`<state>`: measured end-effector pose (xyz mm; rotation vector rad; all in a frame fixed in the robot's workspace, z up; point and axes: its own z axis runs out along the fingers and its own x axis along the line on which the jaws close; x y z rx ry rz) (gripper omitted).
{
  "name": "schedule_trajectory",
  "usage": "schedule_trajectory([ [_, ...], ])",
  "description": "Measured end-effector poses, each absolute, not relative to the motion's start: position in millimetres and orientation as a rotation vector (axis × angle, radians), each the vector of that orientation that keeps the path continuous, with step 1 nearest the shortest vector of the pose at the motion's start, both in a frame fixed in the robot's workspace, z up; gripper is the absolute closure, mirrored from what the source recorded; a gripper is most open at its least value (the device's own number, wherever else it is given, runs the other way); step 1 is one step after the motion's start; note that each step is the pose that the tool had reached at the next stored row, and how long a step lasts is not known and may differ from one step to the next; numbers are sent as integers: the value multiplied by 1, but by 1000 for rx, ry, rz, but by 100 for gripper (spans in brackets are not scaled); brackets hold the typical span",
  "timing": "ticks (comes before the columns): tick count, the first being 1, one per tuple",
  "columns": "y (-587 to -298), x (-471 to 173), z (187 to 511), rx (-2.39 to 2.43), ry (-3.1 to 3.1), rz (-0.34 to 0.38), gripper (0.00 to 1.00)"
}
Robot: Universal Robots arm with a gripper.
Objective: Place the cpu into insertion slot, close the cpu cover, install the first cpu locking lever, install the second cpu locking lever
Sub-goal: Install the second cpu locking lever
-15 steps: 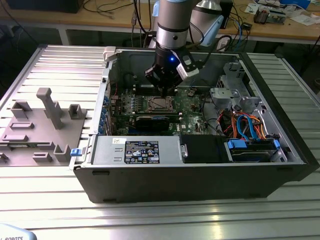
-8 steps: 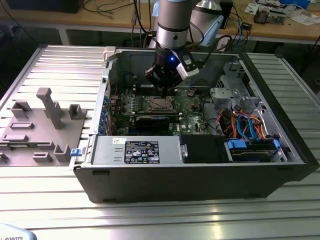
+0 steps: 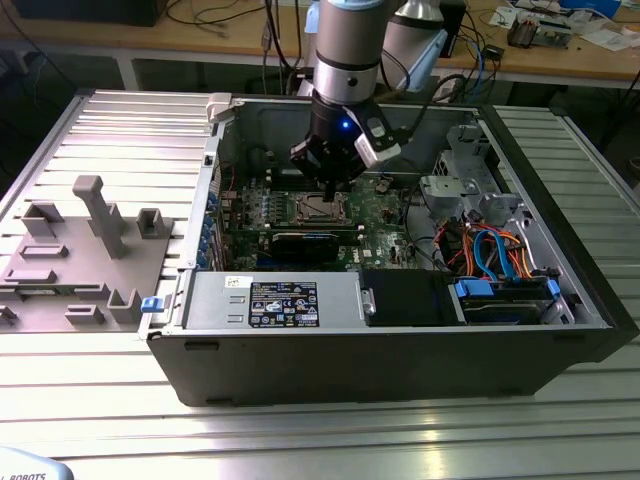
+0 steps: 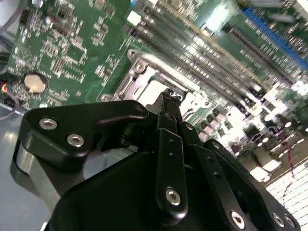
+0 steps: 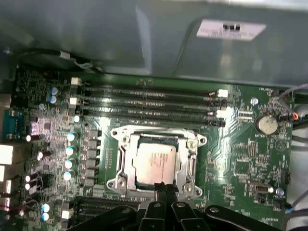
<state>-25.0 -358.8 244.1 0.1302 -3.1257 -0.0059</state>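
We are seeing the cpu (image 5: 155, 162) lying in the insertion slot (image 5: 126, 166), the cpu cover (image 5: 159, 133) framing it, memory slots (image 5: 149, 103) lying just beside

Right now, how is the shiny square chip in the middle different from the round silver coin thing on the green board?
The cpu is square, while the coin battery is round. The cpu looks much bigger than the battery. The cpu sits framed by the silvery cpu cover, close to the claw; the battery sits off near the board's corner, away from the claw. Both are flat, silvery and lie on the same green circuit board.
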Motion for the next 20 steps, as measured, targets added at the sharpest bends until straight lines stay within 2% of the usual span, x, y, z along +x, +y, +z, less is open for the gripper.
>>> schedule_trajectory([
  [5,-379,-25,244,130,-3126,-18,89],
  [9,-390,-38,243,131,-3127,-106,89],
  [20,-394,-67,227,131,-3127,-134,89],
])
